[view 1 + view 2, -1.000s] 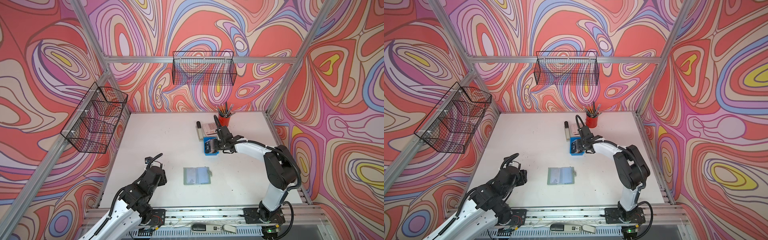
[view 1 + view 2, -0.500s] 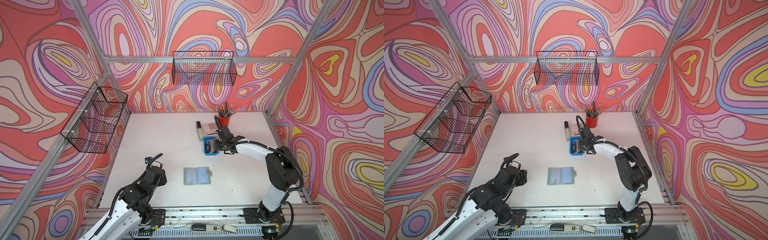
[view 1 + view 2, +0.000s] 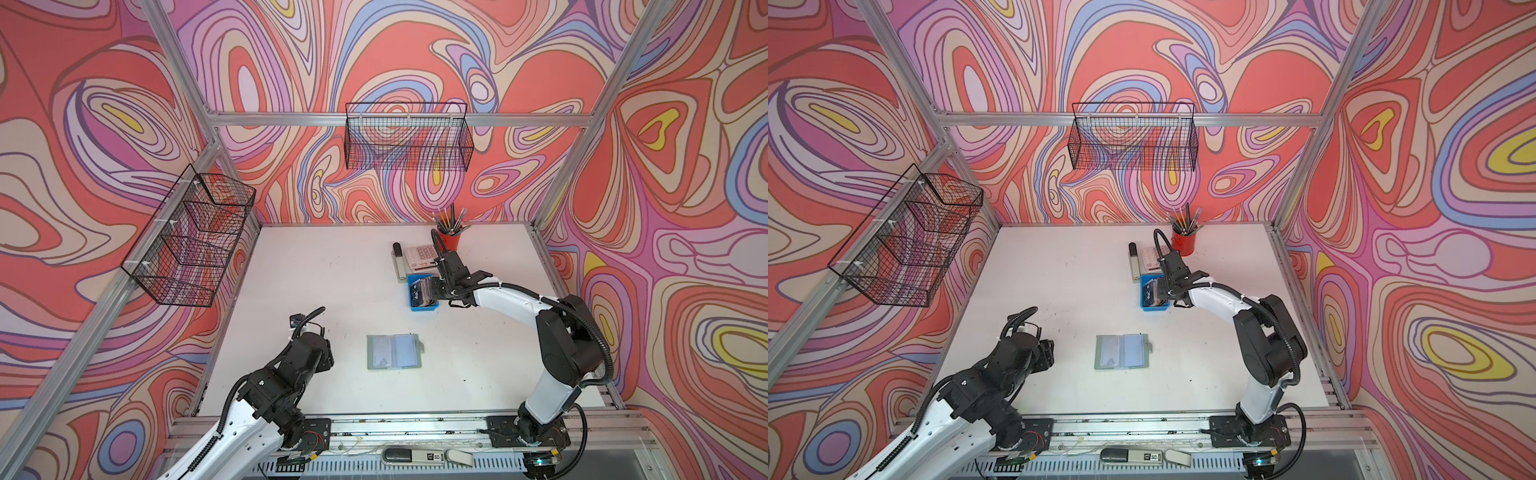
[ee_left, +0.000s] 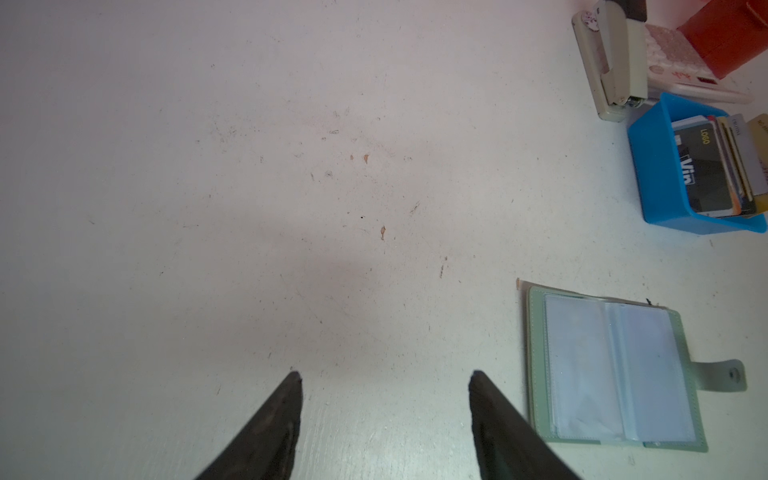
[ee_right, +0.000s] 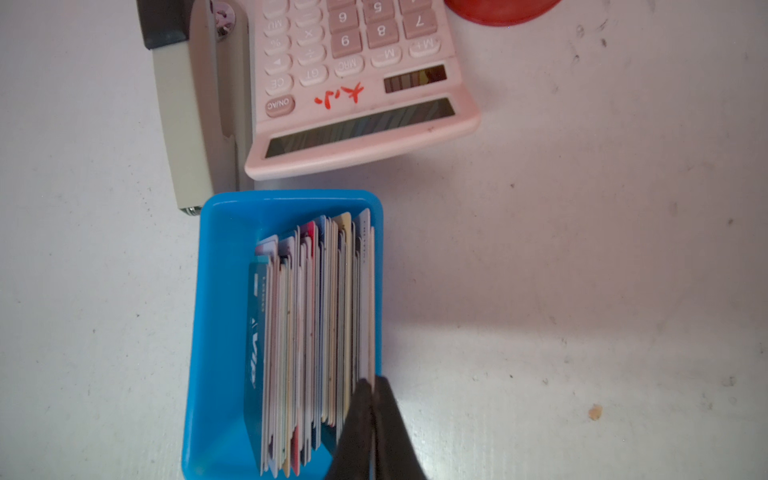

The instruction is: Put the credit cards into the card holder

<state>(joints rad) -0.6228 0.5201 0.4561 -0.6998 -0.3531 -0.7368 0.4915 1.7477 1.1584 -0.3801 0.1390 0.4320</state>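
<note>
The credit cards point(image 5: 316, 324) stand on edge, packed together in a small blue tray point(image 5: 220, 291); a dark one with white "Vip" faces outward point(image 4: 702, 170). My right gripper point(image 5: 371, 380) is at the stack's outer end, by the tray wall, shut on the edge of the last card. Both top views show it over the tray point(image 3: 424, 306). The sage-green card holder point(image 3: 392, 351) lies open and flat nearer the front, clear sleeves up, snap tab out to one side point(image 4: 727, 374). My left gripper point(image 4: 384, 374) hovers open over bare table beside the holder, holding nothing.
A pinkish-white calculator point(image 5: 365, 83) and a beige stapler point(image 5: 187, 104) lie just behind the tray. A red cup of pencils point(image 3: 451, 239) stands behind them. Wire baskets hang on the back wall point(image 3: 409, 137) and the left wall point(image 3: 191, 241).
My right gripper's jaws have closed onto the end card of the stack; the arm has barely shifted. The left arm and the card holder have not moved.
</note>
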